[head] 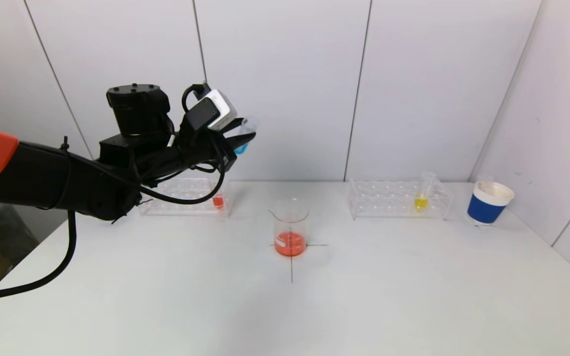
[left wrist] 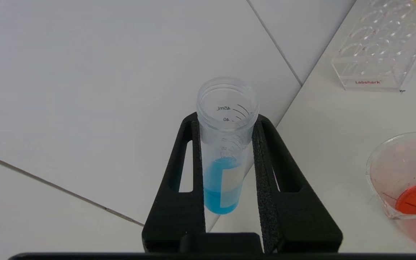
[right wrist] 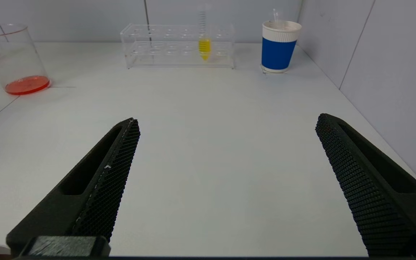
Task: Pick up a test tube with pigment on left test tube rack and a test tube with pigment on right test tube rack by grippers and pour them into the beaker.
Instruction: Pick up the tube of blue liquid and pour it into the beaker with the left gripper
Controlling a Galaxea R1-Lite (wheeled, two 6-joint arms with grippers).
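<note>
The left gripper point(left wrist: 226, 119) is clamped on a test tube of blue pigment point(left wrist: 224, 144), its two black fingers point(left wrist: 186, 173) pressing the tube's sides below the open mouth. The blue liquid sits in the lower part of the tube. In the head view the left gripper point(head: 233, 143) holds the tube point(head: 243, 136) raised and tilted, well above the table point(head: 389, 296), over the near end of the left test tube rack point(head: 186, 197), which has one tube of red pigment point(head: 218, 200) standing in it.

The right gripper point(right wrist: 226, 144) has its jaws spread wide with nothing between them; it hovers well above bare table on the right side, facing the right test tube rack point(right wrist: 179, 45). That rack stands near the back wall and holds a single upright tube of yellow pigment point(right wrist: 204, 45). Beside it, toward the right wall, stands a blue-and-white paper cup point(right wrist: 279, 47).

The glass beaker point(head: 290, 227) stands in the middle of the table on a black cross mark, between the two racks and nearer the robot, with a shallow layer of orange-red liquid point(head: 290, 244) in its bottom.
</note>
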